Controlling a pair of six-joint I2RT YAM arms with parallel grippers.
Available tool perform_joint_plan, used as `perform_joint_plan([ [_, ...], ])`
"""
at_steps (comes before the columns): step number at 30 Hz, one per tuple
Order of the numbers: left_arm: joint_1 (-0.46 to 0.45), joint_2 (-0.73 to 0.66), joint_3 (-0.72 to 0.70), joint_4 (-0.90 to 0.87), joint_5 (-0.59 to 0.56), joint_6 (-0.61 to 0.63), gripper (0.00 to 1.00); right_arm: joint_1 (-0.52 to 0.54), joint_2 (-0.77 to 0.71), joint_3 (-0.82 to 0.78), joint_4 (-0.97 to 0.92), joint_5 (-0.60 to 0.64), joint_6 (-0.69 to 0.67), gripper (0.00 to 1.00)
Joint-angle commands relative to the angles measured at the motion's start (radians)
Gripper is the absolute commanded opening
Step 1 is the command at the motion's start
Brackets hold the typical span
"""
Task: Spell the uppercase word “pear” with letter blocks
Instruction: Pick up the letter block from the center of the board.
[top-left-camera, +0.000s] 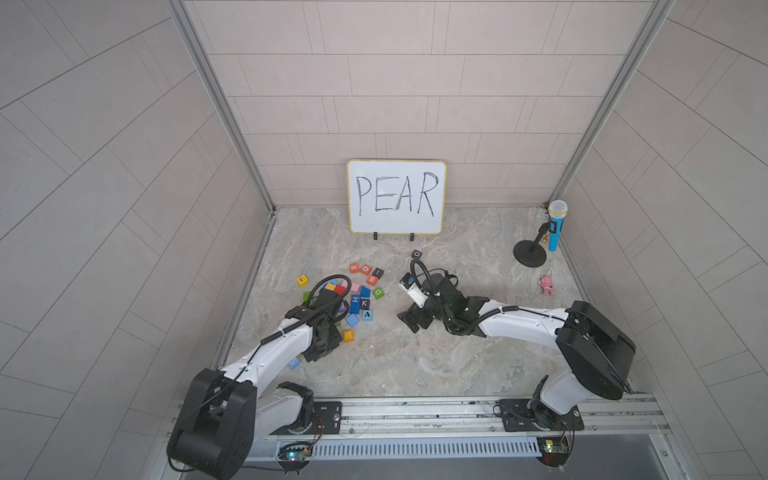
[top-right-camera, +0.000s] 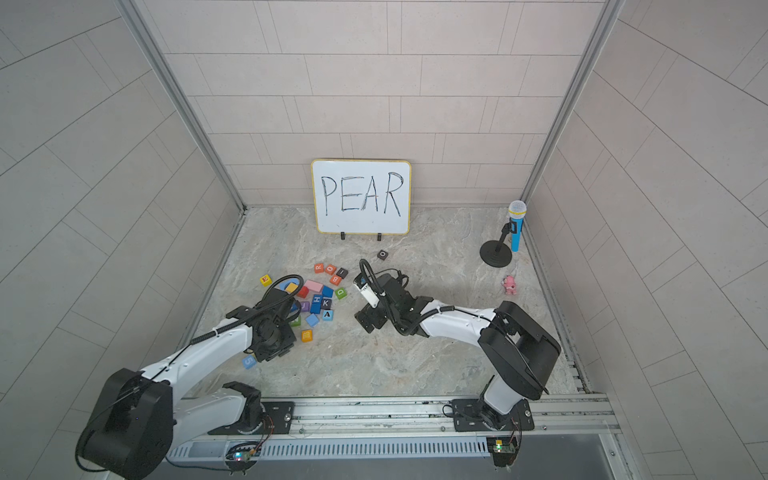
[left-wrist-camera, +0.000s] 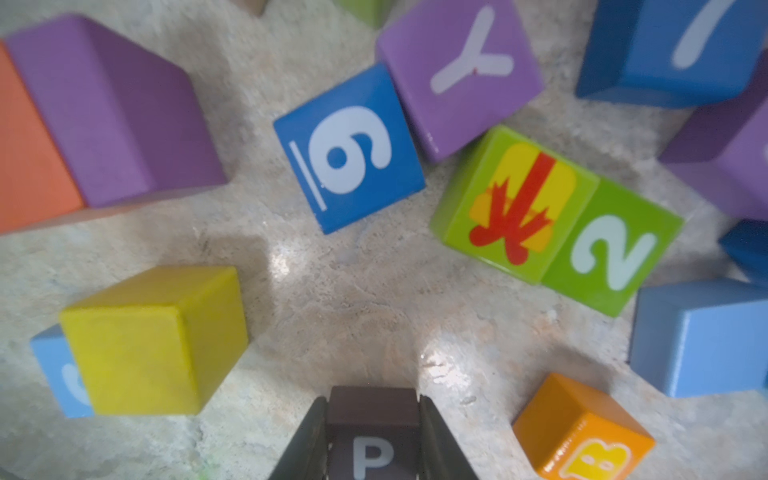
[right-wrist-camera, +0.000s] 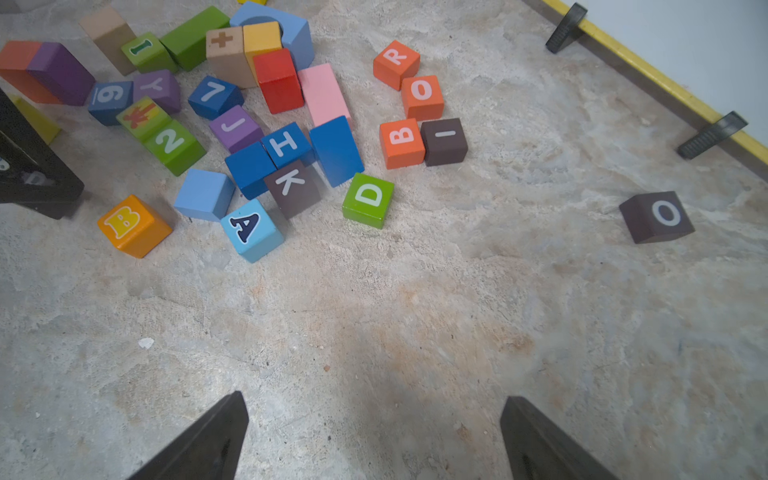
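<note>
P block (left-wrist-camera: 370, 449), one black cube, sits clamped in the left gripper (left-wrist-camera: 372, 400), in front of the whiteboard (top-left-camera: 396, 197) and left of it. One yellow E (top-left-camera: 302, 280), one light-blue A (right-wrist-camera: 249, 226) and one orange R (right-wrist-camera: 395, 62) lie loose there too. The right gripper (right-wrist-camera: 374, 397) gapes wide, empty.

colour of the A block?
A block: light blue with a black letter. It shows best in the right wrist view.
</note>
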Motion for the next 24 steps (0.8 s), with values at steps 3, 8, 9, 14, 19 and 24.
perform_joint_plan([
  [3, -0.015, -0.030, 0.045, -0.042, -0.022, 0.025, 0.12, 0.006, -0.035, -0.005, -0.005, 0.024, 0.008, 1.00],
  [8, -0.030, -0.048, 0.089, -0.069, -0.030, 0.036, 0.00, 0.008, -0.056, -0.005, -0.020, 0.042, 0.013, 1.00],
  [9, -0.036, -0.051, 0.099, -0.075, -0.031, 0.036, 0.00, 0.008, -0.064, -0.008, -0.026, 0.046, 0.014, 1.00],
  [14, -0.088, -0.053, 0.170, -0.105, -0.045, 0.028, 0.00, 0.008, -0.136, -0.049, -0.054, 0.075, 0.045, 1.00],
  [19, -0.192, -0.004, 0.261, -0.111, -0.058, -0.010, 0.00, 0.008, -0.248, -0.161, -0.066, 0.137, 0.122, 1.00],
  [24, -0.330, 0.102, 0.346, -0.078, -0.074, -0.055, 0.00, 0.008, -0.374, -0.304, -0.062, 0.194, 0.219, 1.00],
])
